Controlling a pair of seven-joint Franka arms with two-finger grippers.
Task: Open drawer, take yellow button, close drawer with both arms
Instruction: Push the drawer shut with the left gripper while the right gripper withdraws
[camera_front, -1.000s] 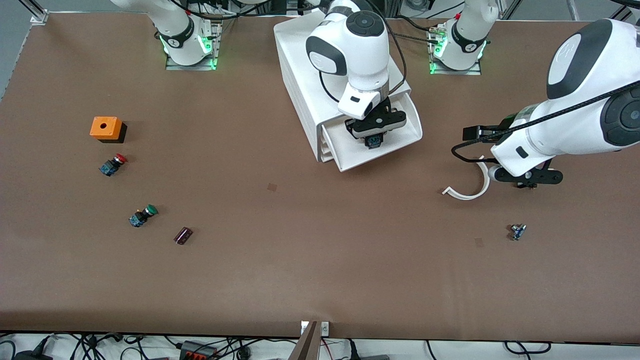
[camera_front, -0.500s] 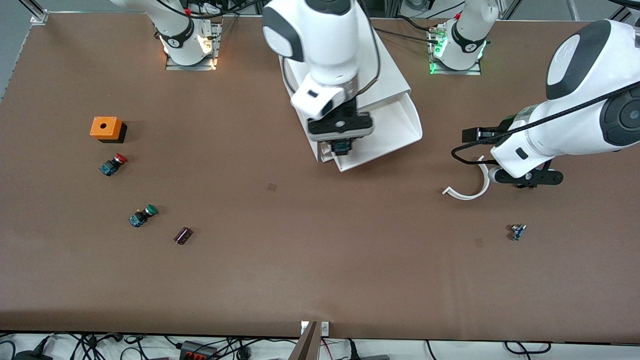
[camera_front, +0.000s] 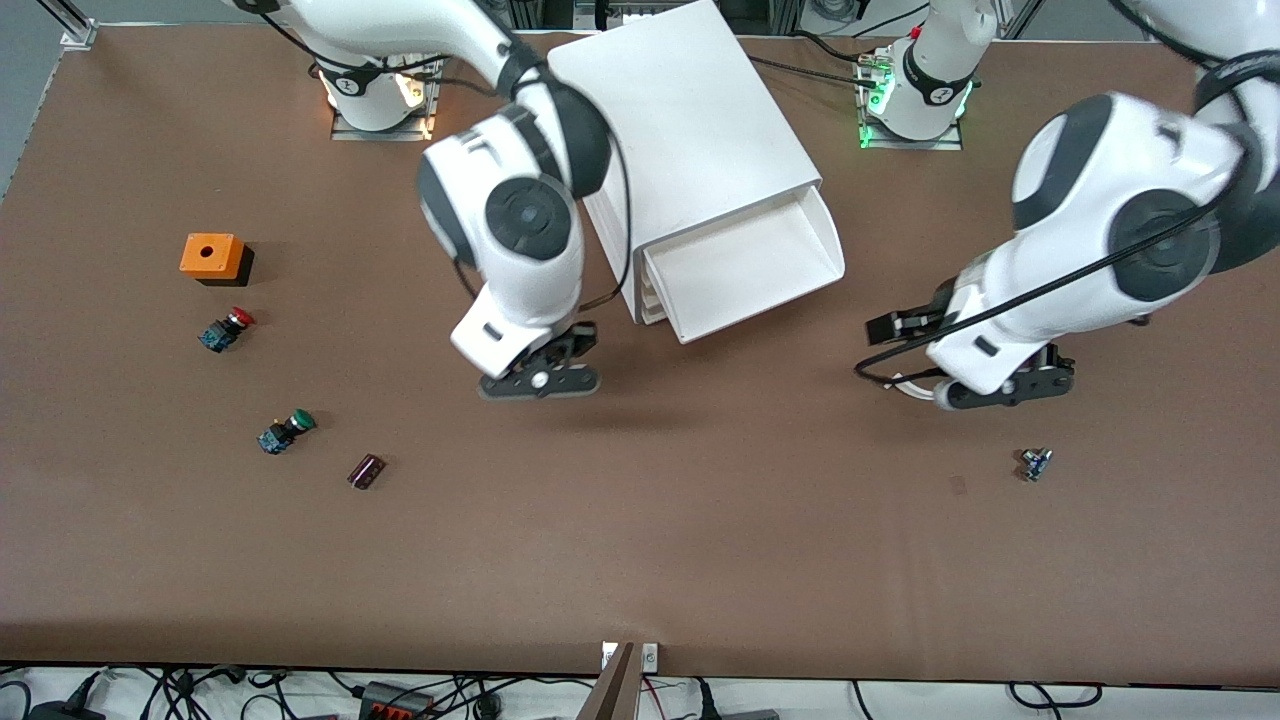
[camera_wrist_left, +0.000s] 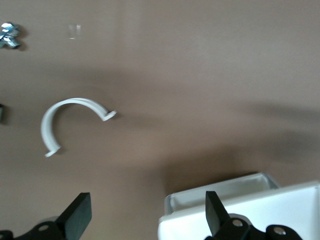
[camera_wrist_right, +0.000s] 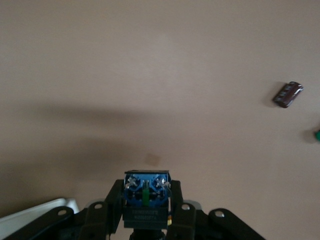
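Gripping button, label unreadable.

The brown table carries the white cabinet at its robot-side edge, an orange box, red-capped and green-capped buttons, a dark capacitor, a white curved clip and a small metal part.

Button cap hidden; three lower drawers mostly hidden under top drawer.

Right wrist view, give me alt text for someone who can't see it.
The right gripper is shut on the button, its dark blue body showing, held above the bare brown table. A small dark maroon part lies on the table.
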